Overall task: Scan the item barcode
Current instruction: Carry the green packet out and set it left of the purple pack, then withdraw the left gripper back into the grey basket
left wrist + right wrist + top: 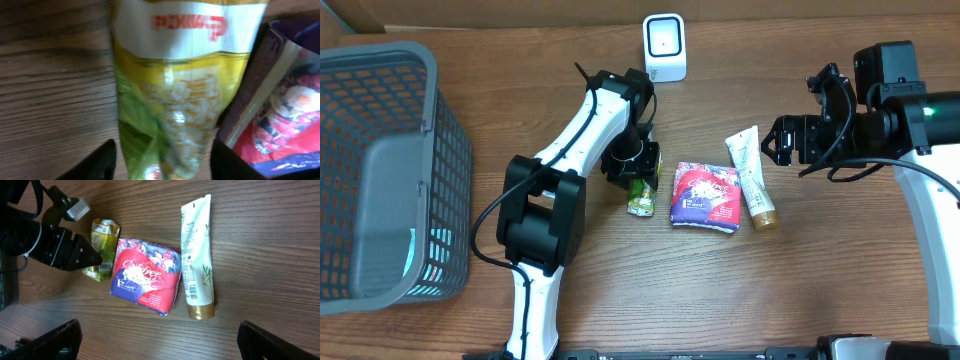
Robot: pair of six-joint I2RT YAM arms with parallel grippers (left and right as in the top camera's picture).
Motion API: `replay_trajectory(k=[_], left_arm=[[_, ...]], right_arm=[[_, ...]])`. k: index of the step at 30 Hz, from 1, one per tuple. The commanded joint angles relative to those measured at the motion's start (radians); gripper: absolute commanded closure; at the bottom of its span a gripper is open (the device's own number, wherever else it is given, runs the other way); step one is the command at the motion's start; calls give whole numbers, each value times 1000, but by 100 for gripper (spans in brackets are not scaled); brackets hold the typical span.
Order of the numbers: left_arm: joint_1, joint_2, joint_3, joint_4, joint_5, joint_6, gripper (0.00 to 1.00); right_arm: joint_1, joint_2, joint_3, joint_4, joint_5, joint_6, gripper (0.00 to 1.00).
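Yellow-and-green crinkled foil snack packet (641,200) lay flat on the brown wooden table (650,290), just left of a purple-and-red soft plastic pack (706,196), their edges touching or nearly so. The left gripper (165,162) stood over the packet with its black fingertips (102,162) apart, one on each side of the packet's end; I couldn't tell whether they brushed the foil. Right of the purple pack lay a white-and-green squeeze tube with a gold cap (750,177), cap end toward the near edge. The right gripper (775,142) hung beside the tube's top end, jaws spread wide with nothing between them. A small white boxy scanner (664,47) stood at the far edge, well apart from the packet. A grey plastic mesh basket (445,170) sat at the table's left end.
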Motion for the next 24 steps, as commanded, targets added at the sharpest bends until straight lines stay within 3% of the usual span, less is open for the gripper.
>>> replay_trajectory(k=[1,4,10,12,17,21,24], left_arm=[[-10,10,10,-3,24,29,44],[-14,-2,64,-43,110,118,48],[17,-94,340,-170,94,133,52],[61,-170,509,-219,53,129,51],[179,-340,698,-301,-98,82,52],[318,-497,725,-361,-252,35,49],[443,-601,679,-361,-275,30,44]], right_arm=[[5,-8,22,6,-8,-7,0],[5,-8,22,6,-8,-7,0],[5,-8,22,6,-8,-7,0],[5,-8,22,5,-8,-7,0],[5,-8,22,-3,-8,-7,0],[5,-8,22,-2,-8,-7,0],[5,-8,22,-1,-8,-7,0]])
